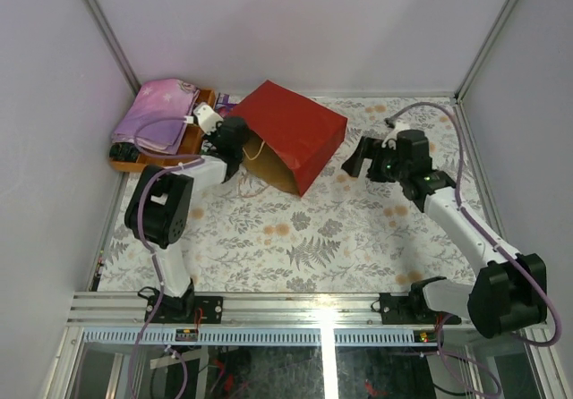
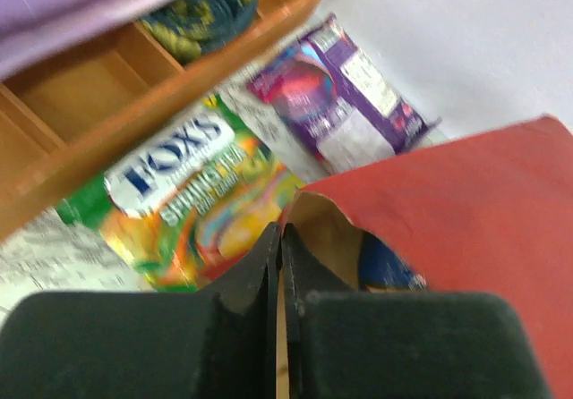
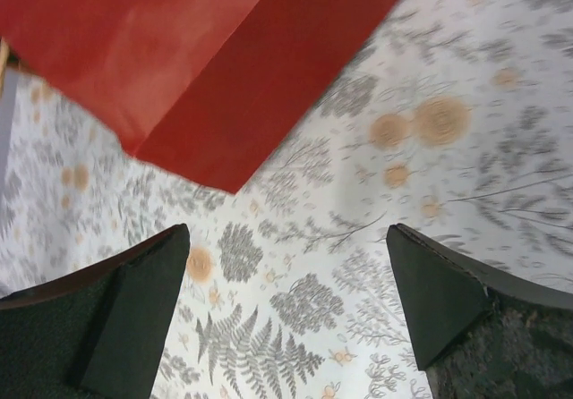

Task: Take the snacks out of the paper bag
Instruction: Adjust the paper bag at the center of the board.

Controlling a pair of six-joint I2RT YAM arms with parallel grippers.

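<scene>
One "FOX'S" packet (image 2: 192, 202) beside paper bag (image 2: 466, 211); left gripper (image 2: 281, 238) tight on rim, right gripper (image 3: 286, 238) wide open.

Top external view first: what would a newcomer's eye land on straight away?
The big red paper bag lying on its side at far centre, mouth toward the left gripper, whose jaws are closed at its rim. Beside it, a green Fox's candy bag and a purple pack lie by a wooden tray; the right gripper hangs open.
</scene>
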